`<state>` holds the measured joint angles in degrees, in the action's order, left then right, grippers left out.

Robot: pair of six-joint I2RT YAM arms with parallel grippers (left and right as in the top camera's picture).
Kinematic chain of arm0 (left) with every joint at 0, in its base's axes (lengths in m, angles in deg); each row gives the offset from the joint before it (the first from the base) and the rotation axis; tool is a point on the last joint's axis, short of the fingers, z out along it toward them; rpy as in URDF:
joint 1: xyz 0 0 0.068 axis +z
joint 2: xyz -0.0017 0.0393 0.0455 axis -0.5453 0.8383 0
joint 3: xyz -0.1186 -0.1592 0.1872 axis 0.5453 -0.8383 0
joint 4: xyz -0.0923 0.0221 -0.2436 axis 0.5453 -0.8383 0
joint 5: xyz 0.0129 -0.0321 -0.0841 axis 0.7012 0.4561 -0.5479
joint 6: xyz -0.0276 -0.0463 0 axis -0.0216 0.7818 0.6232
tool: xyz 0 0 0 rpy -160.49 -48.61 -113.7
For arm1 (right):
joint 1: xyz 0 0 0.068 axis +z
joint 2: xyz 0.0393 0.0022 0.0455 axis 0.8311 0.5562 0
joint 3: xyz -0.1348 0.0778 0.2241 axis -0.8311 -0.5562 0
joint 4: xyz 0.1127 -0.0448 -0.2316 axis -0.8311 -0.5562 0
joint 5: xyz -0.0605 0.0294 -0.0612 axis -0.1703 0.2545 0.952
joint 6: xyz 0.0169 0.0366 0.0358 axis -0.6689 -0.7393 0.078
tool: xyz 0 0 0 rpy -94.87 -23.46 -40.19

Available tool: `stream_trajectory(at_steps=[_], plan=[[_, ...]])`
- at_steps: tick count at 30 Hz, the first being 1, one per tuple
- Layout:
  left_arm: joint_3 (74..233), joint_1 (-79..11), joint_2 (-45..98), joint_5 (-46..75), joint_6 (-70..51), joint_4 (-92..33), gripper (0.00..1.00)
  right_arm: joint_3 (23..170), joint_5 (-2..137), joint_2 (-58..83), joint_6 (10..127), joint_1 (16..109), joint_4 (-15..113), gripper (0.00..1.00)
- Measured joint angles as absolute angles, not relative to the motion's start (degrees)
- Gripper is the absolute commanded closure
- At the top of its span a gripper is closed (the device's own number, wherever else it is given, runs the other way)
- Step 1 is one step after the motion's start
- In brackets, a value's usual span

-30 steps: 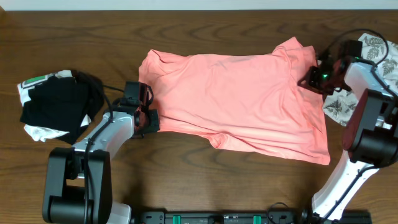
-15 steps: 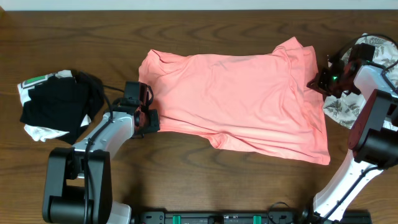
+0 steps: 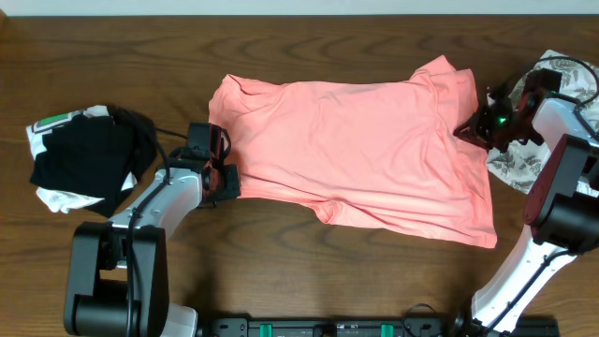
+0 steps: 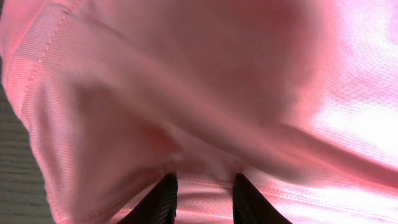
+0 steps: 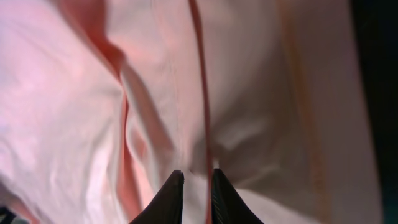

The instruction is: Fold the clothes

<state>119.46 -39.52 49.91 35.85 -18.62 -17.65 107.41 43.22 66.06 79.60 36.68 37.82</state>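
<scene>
Between the two black fingertips (image 4: 163, 199) of the left gripper (image 4: 202, 200) runs the stitched hem of a plain salmon-pink T-shirt of soft fabric (image 4: 205, 93). The jaws stand a little apart with that edge lying loose in the gap, and the cloth rises away from the tips in loose, shiny folds, with a sliver of dark wooden table (image 4: 9, 168) off to the left of them. Seen from overhead, the left gripper (image 3: 223, 178) rests part open at the T-shirt's left-hand edge near the lower corner. The shirt spreads from those fingers across the middle of the table (image 3: 281, 56), mostly flat, with wrinkles and a rumpled lower hem. On the far side of the shirt from these fingers, the right gripper (image 3: 471, 131) meets the opposite edge beside a sleeve. Its wrist view shows the right gripper (image 5: 194, 196) nearly closed, its two dark fingertips (image 5: 168, 196) still apart around a thin fold of pink cloth in a narrow slit, with seams running straight away ahead of them. Behind the right fingers, just past the shirt's edge, lies a crumpled white garment with a grey leaf print (image 3: 510, 167), partly under the arm. Well behind the left fingers, apart from the shirt, sits a black-and-white bundle of clothing (image 3: 84, 164).
</scene>
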Motion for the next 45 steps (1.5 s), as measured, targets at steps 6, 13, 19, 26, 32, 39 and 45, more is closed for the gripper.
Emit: stream_trajectory(at_steps=[6,13,19,26,32,39,45], plan=[[119.46,-39.52,49.91,35.85,-18.60,-17.65,0.69,107.37,42.37,66.06,79.60,36.68,35.37,0.84],[119.46,-39.52,49.91,35.85,-18.62,-17.65,0.69,107.37,42.24,66.06,79.60,36.68,34.36,0.83],[119.46,-39.52,49.91,35.85,-18.60,-17.65,0.69,107.37,42.70,66.06,79.60,36.68,33.38,0.83],[119.46,-39.52,49.91,35.85,-18.62,-17.65,0.69,107.37,42.91,66.06,79.60,36.68,32.14,0.82],[119.46,-39.52,49.91,35.85,-18.60,-17.65,0.69,107.37,43.09,66.06,79.47,36.68,32.11,0.99],[119.46,-39.52,49.91,35.85,-18.60,-17.65,0.69,107.37,43.04,66.06,79.47,36.68,33.29,0.99],[119.46,-39.52,49.91,35.85,-18.60,-17.65,0.69,107.39,42.26,66.06,79.45,36.50,37.97,0.99]])
